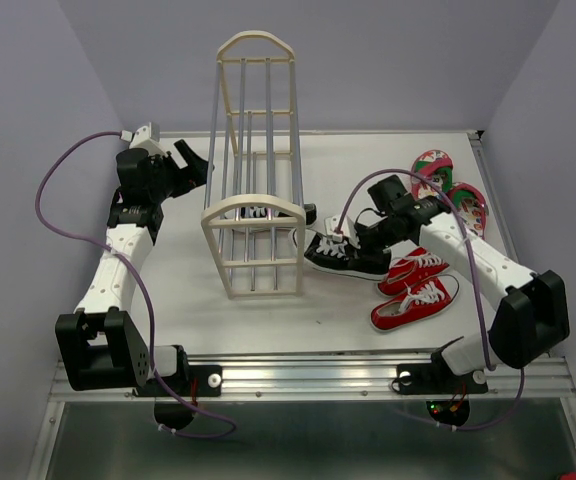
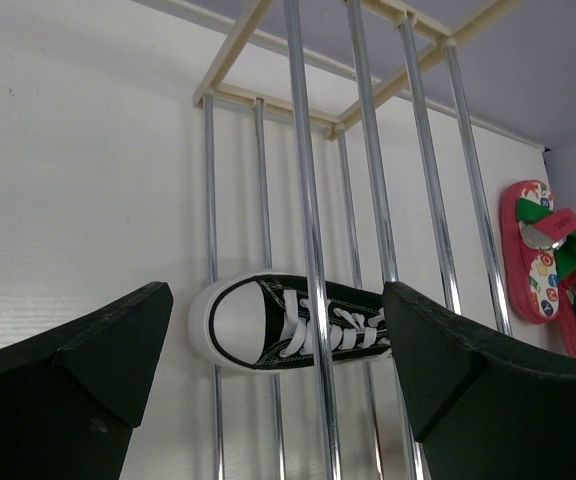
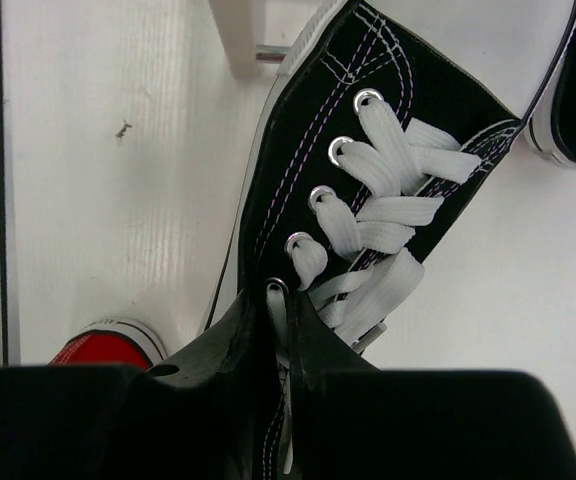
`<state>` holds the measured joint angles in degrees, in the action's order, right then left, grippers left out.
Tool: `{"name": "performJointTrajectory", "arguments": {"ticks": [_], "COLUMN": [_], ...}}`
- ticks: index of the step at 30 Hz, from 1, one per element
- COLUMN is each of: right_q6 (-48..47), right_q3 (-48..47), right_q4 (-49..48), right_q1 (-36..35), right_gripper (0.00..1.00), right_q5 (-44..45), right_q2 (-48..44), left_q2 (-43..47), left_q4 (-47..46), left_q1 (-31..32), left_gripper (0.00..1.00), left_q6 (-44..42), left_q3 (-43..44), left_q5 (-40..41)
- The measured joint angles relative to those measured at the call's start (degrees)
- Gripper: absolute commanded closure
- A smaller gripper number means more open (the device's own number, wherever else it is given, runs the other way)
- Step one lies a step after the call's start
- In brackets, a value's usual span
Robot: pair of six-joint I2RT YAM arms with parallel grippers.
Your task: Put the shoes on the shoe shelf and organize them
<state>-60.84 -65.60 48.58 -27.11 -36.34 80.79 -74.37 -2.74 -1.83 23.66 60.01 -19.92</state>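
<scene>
Two red sneakers [image 1: 413, 305]: canvas with white laces and rubber soles, side by side, nearer than the right gripper and just to its right; long axes slant from near-left to far-right.
Table [image 1: 168, 300]: flat white top; bare surface shows nearer than the shelf's foot and to its left, beside the left arm.
Right gripper [image 3: 280, 335]: black fingers clenched on the black sneaker [image 3: 368, 180], pinching its canvas edge beside the nearest eyelet.
Black sneaker: white stitching, metal eyelets, flat white laces; the lace row runs away from the fingers toward the shelf's cream foot.
Shoe shelf [image 1: 252, 201]: left of the right gripper; cream arched end frames joined by thin shiny grey rods.
Second black sneaker [image 2: 288, 325]: lies on the shelf's lower rods, between the two grippers; rounded white toe cap toward the left gripper, long axis across the rods.
Flip-flops [image 1: 433, 165]: flat, pink, patterned, green straps; side by side beyond the right gripper, near the table's right edge.
Left gripper [image 2: 278, 300]: released, jaws spread wide with nothing between them, just beside the shelf's left side.
</scene>
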Motion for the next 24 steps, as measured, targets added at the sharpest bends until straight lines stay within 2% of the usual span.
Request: {"name": "performJointTrajectory", "arguments": {"ticks": [9, 24], "right_q6": [-5.42, -8.35], "right_q3": [-6.93, -7.26], "right_q4": [1.97, -4.92], "right_q1": [-3.04, -3.85], "right_gripper": [0.99, 0.97], "right_q5": [-1.90, -7.74], "right_q2": [10.38, 12.90], "left_q2": [-0.07, -0.15], "left_q4": [-0.04, 0.02], "left_q1": [0.00, 0.00], "left_gripper": [0.01, 0.01], "left_q6": [0.04, 0.22], "left_q3": [0.02, 0.02], "left_q5": [-1.14, -1.07]}}
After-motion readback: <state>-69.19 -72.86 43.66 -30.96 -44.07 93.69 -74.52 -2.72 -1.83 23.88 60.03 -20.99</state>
